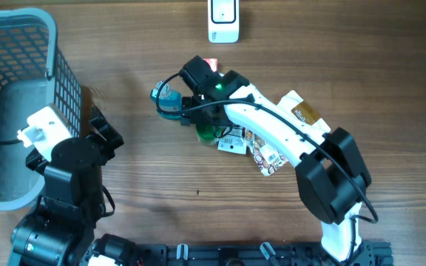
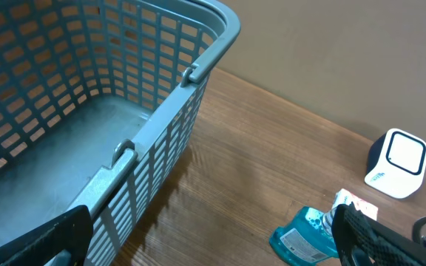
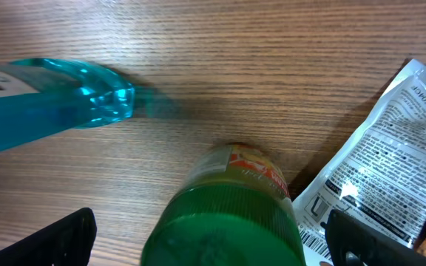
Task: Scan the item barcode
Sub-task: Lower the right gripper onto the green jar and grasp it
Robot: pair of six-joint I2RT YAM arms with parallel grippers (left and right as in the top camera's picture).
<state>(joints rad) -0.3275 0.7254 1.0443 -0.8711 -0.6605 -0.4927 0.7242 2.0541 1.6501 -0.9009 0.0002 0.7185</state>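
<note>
The task seems barely begun: no item is lifted, and the white box-shaped barcode scanner (image 1: 223,21) stands well beyond the right gripper (image 3: 209,222). Its jaws spread wide and empty, straddling the green translucent plastic bottle (image 3: 228,210) directly beneath them. Grasping, lifting and presenting the barcode remain.

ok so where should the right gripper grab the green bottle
Probably grip the green bottle across its round body, coming from above. The right gripper hangs open over it, a finger on each side. The blue bottle lies apart from it, but the silver packet sits close, so watch that finger.
</note>
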